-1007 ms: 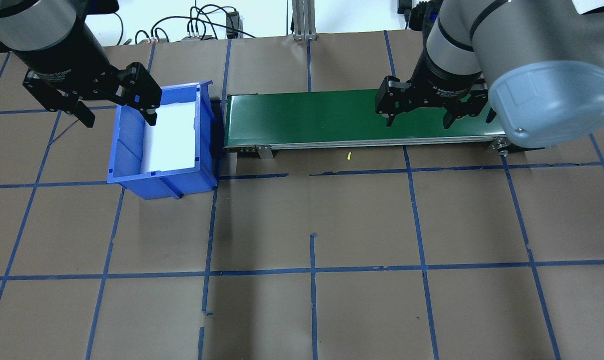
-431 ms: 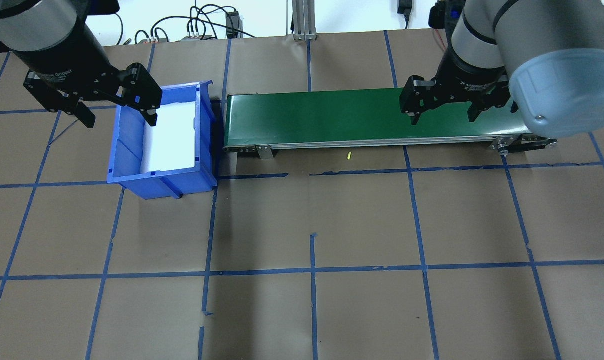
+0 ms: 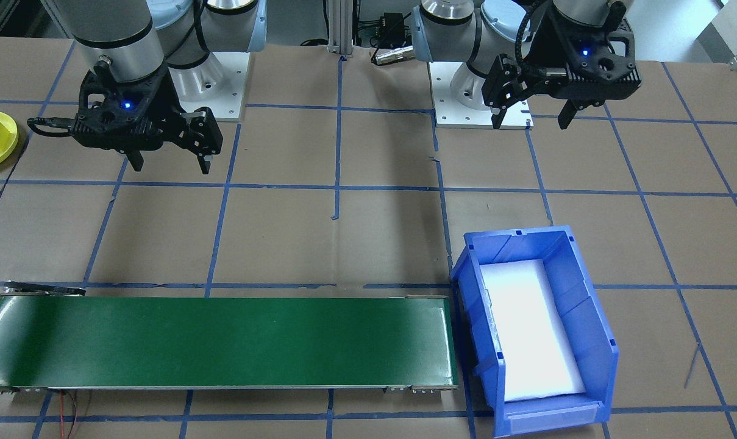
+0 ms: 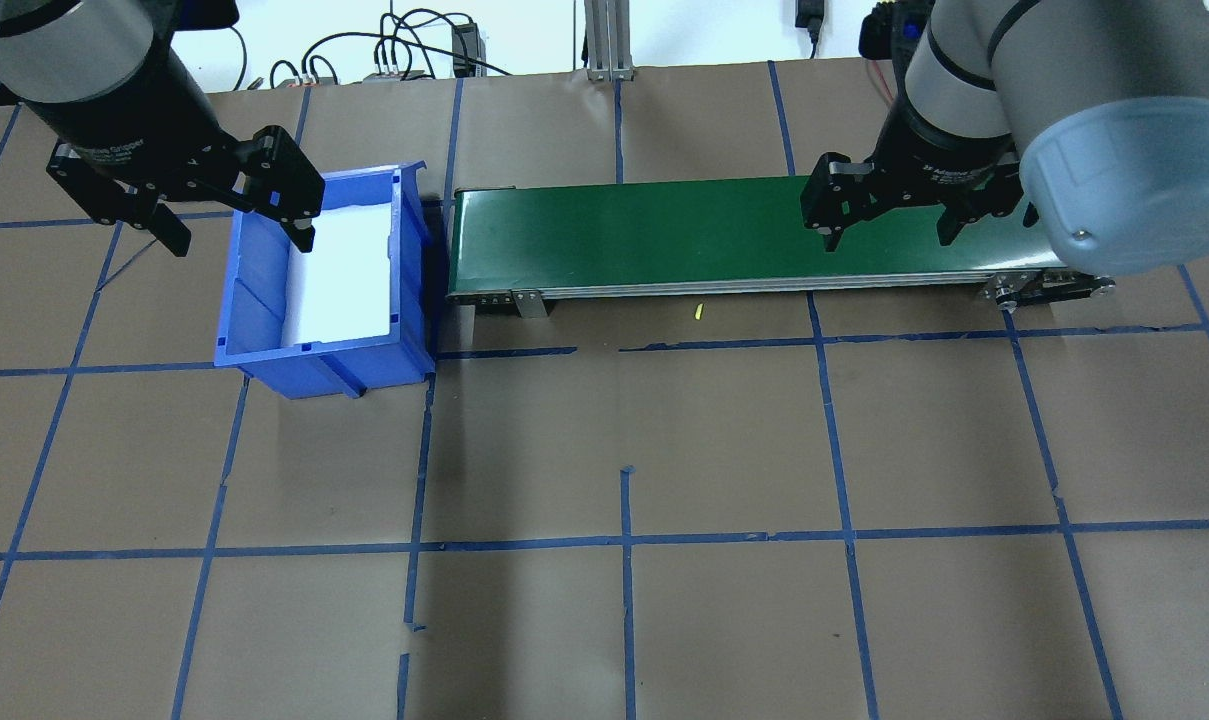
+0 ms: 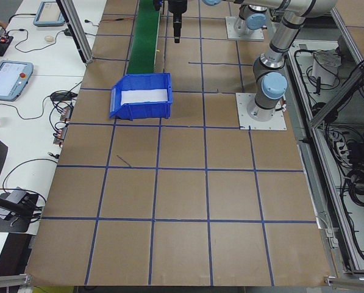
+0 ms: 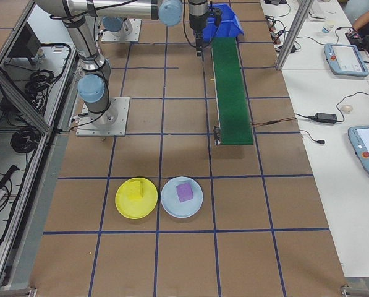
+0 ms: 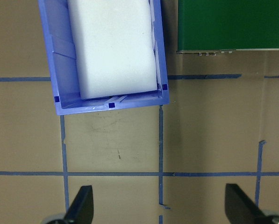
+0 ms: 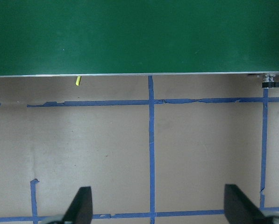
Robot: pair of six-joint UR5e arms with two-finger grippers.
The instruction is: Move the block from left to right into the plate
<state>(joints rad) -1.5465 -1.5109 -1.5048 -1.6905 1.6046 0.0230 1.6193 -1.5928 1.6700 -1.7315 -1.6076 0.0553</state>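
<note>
Exterior right: yellow block (image 6: 138, 192) on plate (image 6: 125, 206)

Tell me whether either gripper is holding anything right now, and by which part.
Nothing is held. The left gripper is open and empty beside the blue bin; the right gripper is open and empty beside the green conveyor belt.

Each grey-silver arm with pale blue joint caps ends in a black two-finger gripper (image 3: 533, 113) lit by a blue light.

Yellow plate (image 6: 136, 198), seemingly purple block (image 6: 184, 191)
</note>
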